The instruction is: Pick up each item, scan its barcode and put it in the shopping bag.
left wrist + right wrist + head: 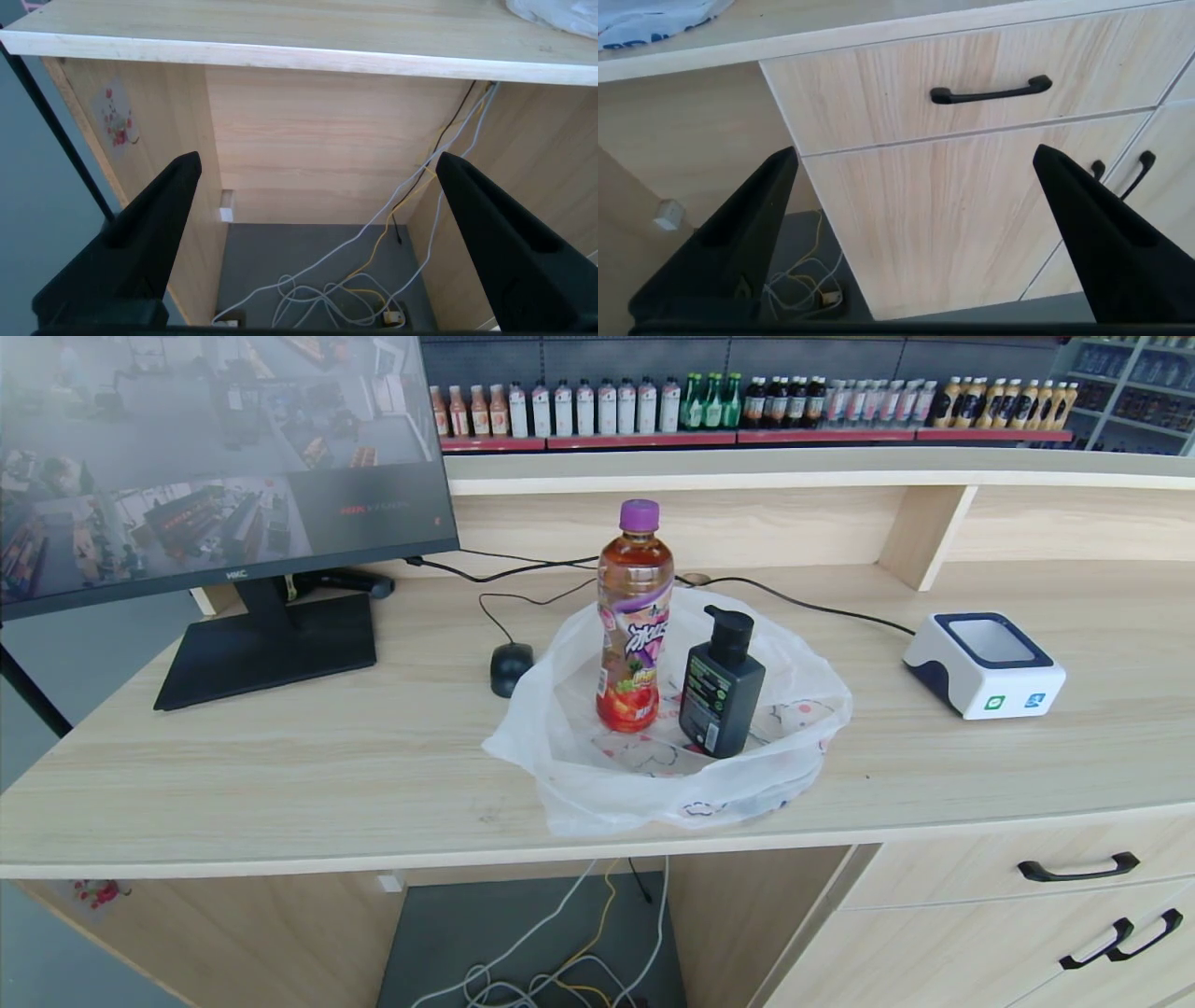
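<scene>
The light wood bench [280,775] carries a monitor [215,457] on its black stand [271,649] at the robot's left, a black mouse [511,667] just beside the white shopping bag [812,709] spread open in the middle, and a white-and-blue scanner [982,665] well apart at the right (a black cable [812,607] runs to it along the back)

Pale wood counter [280,775] — drawers [1027,887], stocked shelves [747,406] behind.
</scene>
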Robot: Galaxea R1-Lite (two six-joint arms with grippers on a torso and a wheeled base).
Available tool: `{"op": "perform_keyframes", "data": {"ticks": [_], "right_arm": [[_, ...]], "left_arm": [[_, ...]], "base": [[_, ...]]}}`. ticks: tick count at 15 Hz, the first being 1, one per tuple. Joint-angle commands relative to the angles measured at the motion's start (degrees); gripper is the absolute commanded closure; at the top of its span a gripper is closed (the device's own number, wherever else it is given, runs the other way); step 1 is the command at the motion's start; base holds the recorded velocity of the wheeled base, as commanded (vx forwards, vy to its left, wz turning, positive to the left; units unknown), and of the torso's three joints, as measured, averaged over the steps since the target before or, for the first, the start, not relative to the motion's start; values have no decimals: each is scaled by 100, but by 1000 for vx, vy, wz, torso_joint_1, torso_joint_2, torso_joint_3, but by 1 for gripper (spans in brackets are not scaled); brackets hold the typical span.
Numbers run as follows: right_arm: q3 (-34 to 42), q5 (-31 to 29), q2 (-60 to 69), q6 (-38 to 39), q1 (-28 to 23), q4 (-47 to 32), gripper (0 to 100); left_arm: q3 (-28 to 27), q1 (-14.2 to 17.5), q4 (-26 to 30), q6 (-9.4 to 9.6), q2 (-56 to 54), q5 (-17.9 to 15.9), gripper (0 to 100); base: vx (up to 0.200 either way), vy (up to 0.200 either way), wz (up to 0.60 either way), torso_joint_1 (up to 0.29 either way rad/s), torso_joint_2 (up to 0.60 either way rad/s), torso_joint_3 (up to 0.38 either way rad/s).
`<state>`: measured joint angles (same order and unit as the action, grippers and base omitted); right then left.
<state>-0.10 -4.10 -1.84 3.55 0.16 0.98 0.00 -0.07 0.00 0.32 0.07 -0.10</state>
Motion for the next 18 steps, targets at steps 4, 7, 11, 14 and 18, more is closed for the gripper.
{"op": "perform_keyframes", "data": {"ticks": [4, 7, 11, 14, 18], "right_arm": [[10, 23, 184, -12, -16, -27, 0], [10, 23, 184, -12, -16, -27, 0], [10, 23, 184, -12, -16, -27, 0], [10, 23, 184, -12, -16, -27, 0], [10, 23, 184, -12, -16, -27, 0]], "left_arm": [[0, -1, 0, -5, 1, 1, 0], [0, -1, 0, -5, 1, 1, 0], [0, -1, 0, -5, 1, 1, 0], [0, -1, 0, -14, 1, 1, 0], [0, -1, 0, -14, 1, 1, 0]], "base": [[-150, 0, 0, 9, 2, -1], [-200, 0, 0, -7, 4, 5], [0, 0, 0, 0, 0, 0], [0, 0, 0, 0, 0, 0], [0, -200, 0, 0, 0, 4]]}}
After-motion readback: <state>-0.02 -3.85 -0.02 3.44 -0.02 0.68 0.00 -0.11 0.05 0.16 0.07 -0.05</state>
